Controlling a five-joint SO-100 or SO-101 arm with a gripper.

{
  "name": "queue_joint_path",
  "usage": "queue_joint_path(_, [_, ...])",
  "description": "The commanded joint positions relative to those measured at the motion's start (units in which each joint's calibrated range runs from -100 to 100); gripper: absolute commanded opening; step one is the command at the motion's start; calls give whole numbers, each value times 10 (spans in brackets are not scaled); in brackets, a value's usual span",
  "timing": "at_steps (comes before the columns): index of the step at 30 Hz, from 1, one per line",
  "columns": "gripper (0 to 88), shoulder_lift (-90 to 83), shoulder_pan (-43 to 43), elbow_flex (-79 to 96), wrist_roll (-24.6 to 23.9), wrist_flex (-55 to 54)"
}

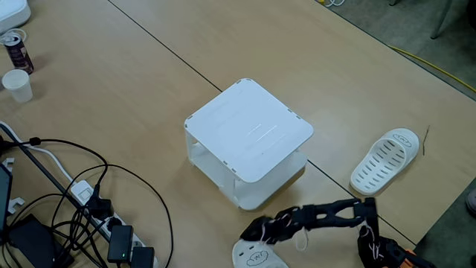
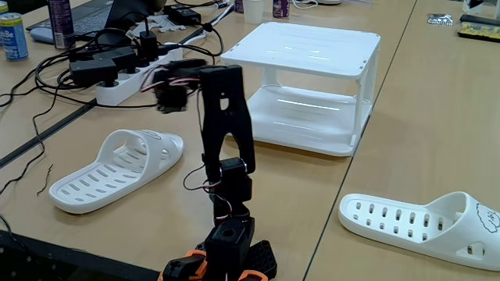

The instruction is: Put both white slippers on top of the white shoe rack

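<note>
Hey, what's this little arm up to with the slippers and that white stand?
A small black robot arm stands on a wooden table between two white slippers. It holds neither one: one slipper lies to its left in a fixed view and the other slipper to its right, both flat on the table. The white shoe rack sits behind the arm with its top bare. The gripper reaches out near one slipper in a fixed view, but whether it is open is hard to tell.
</note>
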Motion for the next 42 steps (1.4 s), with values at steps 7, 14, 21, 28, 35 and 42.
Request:
queue_joint_path(7, [7, 201, -45, -291, 4, 1])
queue_joint_path(14, [7, 239, -16, -287, 4, 7])
queue_joint_path(21, [7, 243, 17, -168, 4, 7])
queue_joint_path(28, [7, 241, 8, -103, 4, 6])
queue_joint_path(35, [7, 185, 7, 30, 4, 3])
queue_joint_path(42, [7, 93, 35, 178, 4, 1])
